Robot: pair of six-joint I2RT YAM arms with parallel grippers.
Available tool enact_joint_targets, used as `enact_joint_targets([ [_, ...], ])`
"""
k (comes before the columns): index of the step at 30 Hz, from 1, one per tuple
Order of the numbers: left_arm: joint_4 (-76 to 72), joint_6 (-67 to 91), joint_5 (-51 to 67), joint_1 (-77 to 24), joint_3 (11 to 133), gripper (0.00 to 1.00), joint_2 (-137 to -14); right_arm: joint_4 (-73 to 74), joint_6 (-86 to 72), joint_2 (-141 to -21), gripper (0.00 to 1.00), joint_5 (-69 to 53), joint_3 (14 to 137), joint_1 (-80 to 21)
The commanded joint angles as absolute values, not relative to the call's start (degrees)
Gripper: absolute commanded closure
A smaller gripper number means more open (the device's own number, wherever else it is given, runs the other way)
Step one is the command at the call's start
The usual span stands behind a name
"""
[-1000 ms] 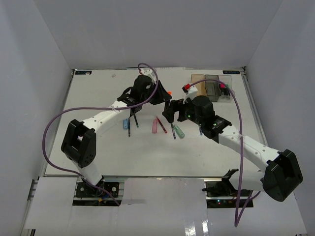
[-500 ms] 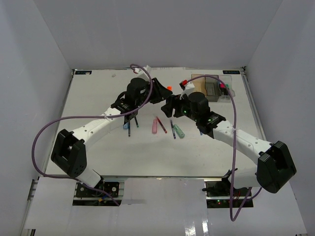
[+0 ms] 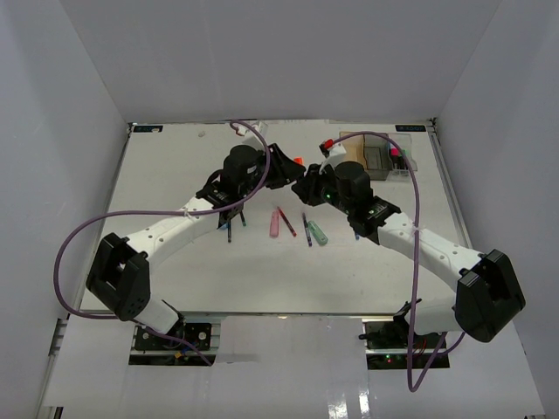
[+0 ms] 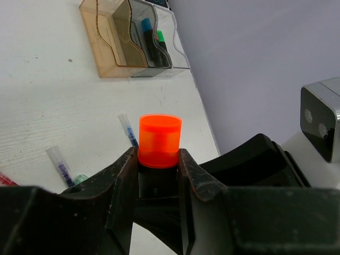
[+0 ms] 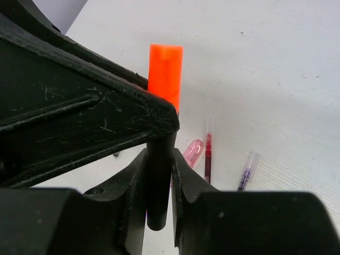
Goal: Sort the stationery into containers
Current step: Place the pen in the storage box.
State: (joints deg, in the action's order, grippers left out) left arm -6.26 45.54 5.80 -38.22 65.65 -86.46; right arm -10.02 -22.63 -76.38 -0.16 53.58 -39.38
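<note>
A black highlighter with an orange cap (image 4: 159,141) is held above the table between both arms. My left gripper (image 4: 158,159) is shut on it just below the cap. My right gripper (image 5: 158,159) is shut on its black barrel (image 5: 158,186), under the orange cap (image 5: 165,74). In the top view the cap (image 3: 300,161) shows where the two grippers meet. The containers (image 3: 377,159) stand at the back right: amber (image 4: 114,42), smoky grey and clear bins. They hold a blue-capped (image 4: 146,26) and a green-capped highlighter (image 4: 160,37).
Loose stationery lies mid-table: a pink stick (image 3: 273,223), a red pen (image 3: 286,220), a dark pen (image 3: 307,229), a mint stick (image 3: 318,233) and dark pens (image 3: 230,229) under the left arm. Purple cables arch over both arms. White walls enclose the table.
My right gripper has moved left to the highlighter and gone from open to shut on its barrel. The left arm has shifted slightly left, still holding the highlighter.
</note>
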Motion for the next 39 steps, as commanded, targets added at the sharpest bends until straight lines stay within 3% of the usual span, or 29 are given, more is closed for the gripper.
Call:
enact_joint_targets([
  [1,-6.24,44.39,5.19,-38.67,64.25,0.62,-83.50,-12.84,-20.75,-75.50,0.85,2.36,55.11,-39.73],
  [2,-6.07,44.12,4.84,-38.67,64.34,0.58,-83.41,-12.14,-20.31,-75.50,0.89,2.81,54.76,-39.73],
  [4,-5.02,43.33,3.87,-38.58,64.77,0.45,-82.97,-11.34,-18.90,-75.32,0.90,4.30,53.45,-39.20],
  [5,-4.49,42.81,3.35,-38.67,65.12,0.35,-82.88,-10.90,-18.55,-75.24,0.91,4.57,52.83,-38.76],
  [8,-0.89,40.26,0.79,-38.24,67.41,0.20,-82.27,-8.53,-16.79,-75.59,0.91,4.83,51.16,-35.69],
  [9,-0.27,39.64,-1.21,-37.88,67.85,0.11,-82.18,-6.96,-16.27,-75.93,0.91,4.83,51.07,-33.42],
  [12,5.95,37.53,-1.85,-34.64,69.78,0.02,-81.30,-3.71,-13.19,-76.72,0.91,4.92,51.59,-27.02],
  [19,18.89,30.42,3.34,-17.78,73.39,0.02,-80.51,5.00,-1.24,-85.59,0.89,7.38,65.28,-9.25],
  [26,18.81,18.29,-5.44,-13.62,65.67,0.02,-75.24,7.81,5.36,-100.36,0.88,7.12,81.37,3.24],
  [29,14.86,17.14,-9.05,-13.54,59.95,0.02,-73.04,8.78,7.12,-107.99,0.85,6.59,87.00,4.30],
  [39,14.59,15.65,-11.60,-13.36,58.36,0.02,-70.05,14.23,6.68,-120.85,0.78,1.84,98.96,5.71],
])
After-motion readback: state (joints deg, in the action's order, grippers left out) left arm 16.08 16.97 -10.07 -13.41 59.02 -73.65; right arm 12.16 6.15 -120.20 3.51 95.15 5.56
